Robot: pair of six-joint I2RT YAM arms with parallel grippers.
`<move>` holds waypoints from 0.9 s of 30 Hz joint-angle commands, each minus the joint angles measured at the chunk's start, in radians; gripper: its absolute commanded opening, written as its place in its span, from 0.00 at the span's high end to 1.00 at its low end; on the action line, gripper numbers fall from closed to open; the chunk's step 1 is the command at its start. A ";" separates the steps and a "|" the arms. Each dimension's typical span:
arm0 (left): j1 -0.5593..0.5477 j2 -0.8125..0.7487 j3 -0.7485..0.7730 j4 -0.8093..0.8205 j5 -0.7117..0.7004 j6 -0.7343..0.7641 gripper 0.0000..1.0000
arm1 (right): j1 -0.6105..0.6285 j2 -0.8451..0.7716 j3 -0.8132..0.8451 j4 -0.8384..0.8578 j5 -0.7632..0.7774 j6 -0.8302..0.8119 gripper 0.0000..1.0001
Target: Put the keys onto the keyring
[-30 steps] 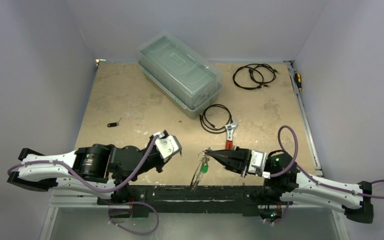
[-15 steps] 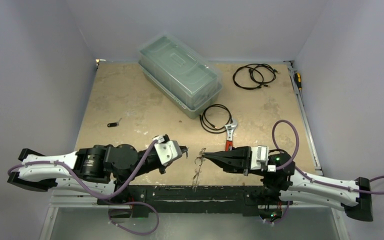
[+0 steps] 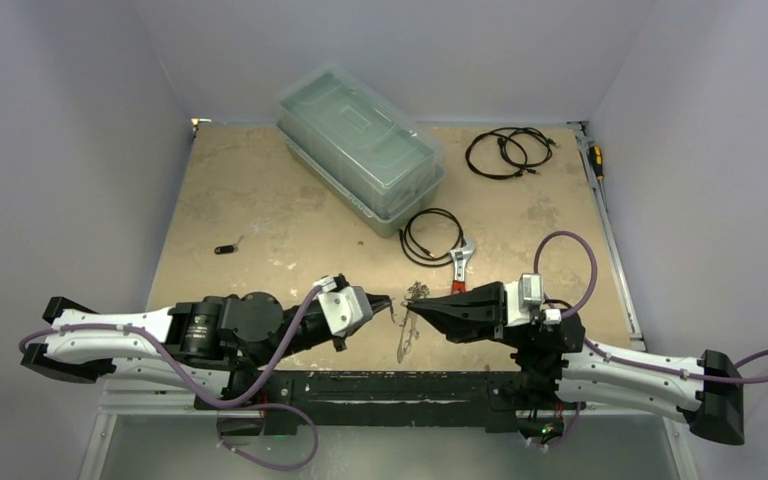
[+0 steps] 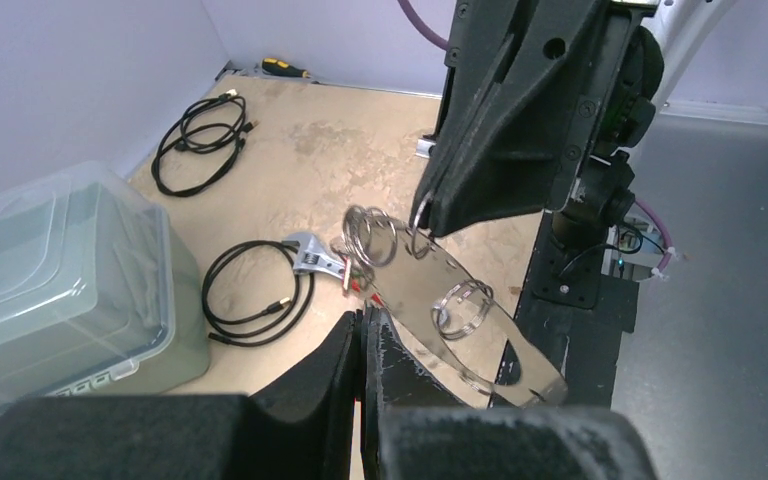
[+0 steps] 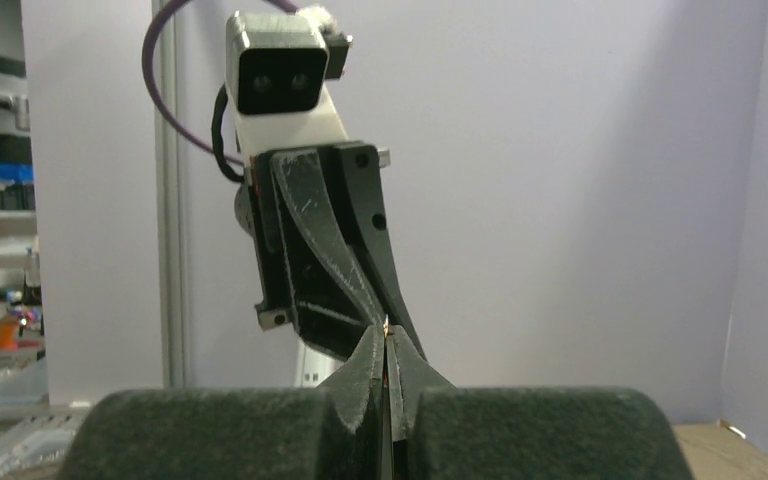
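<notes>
My right gripper [image 3: 410, 303] is shut on the top of the keyring [image 3: 404, 335], a thin silvery loop hanging from its tip toward the table's near edge. The left wrist view shows the loop's rim [image 4: 472, 380] with small split rings [image 4: 463, 305] on it, and the right gripper [image 4: 423, 225] pinching one end. My left gripper [image 3: 388, 303] is shut, its tip [image 4: 363, 318] just left of the loop. A thin red sliver shows between its fingers; what it is I cannot tell. A black-tagged key [image 3: 225, 248] lies at the table's left.
A red-handled wrench [image 3: 462, 262] and a coiled black cable [image 3: 432, 237] lie just behind the grippers. A clear lidded box [image 3: 360, 150] stands at the back, more cables [image 3: 505, 152] to its right, and a screwdriver [image 3: 594, 160] by the right wall.
The left arm has closed in on the right one. The right one raised the keyring a little; the left one advanced right until the two tips nearly meet.
</notes>
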 commanded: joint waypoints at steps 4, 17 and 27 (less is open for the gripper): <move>-0.003 -0.021 -0.039 0.157 0.031 0.032 1.00 | -0.043 0.018 -0.002 0.171 -0.024 0.118 1.00; -0.003 -0.033 -0.042 0.180 0.061 0.050 1.00 | -0.177 0.109 -0.010 0.321 -0.151 0.353 1.00; -0.003 -0.036 -0.050 0.198 0.053 0.064 1.00 | -0.199 0.154 -0.016 0.396 -0.179 0.412 1.00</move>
